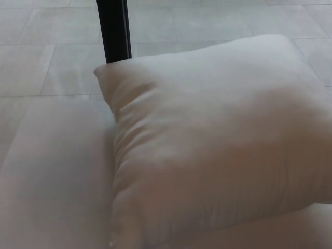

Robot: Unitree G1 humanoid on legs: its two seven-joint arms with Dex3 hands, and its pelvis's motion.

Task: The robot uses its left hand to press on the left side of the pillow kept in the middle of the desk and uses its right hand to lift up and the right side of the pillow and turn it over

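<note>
The white pillow [218,145] lies flat on the pale desk [52,176], filling the picture's right. A black post [114,31] stands behind its far-left corner. Neither hand shows, so their state cannot be told.

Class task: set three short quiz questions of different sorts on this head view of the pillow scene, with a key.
1. True or false: one of the robot's hands is pressing on the pillow.
2. Multiple choice: the black post stands A) behind the pillow's far left corner, B) on top of the pillow, C) in front of the pillow's near edge.
3. Fill in: the pillow lies on a pale ____, with a tiled floor beyond.

Key: 1. False, no hand is in view. 2. A. 3. desk.
</note>
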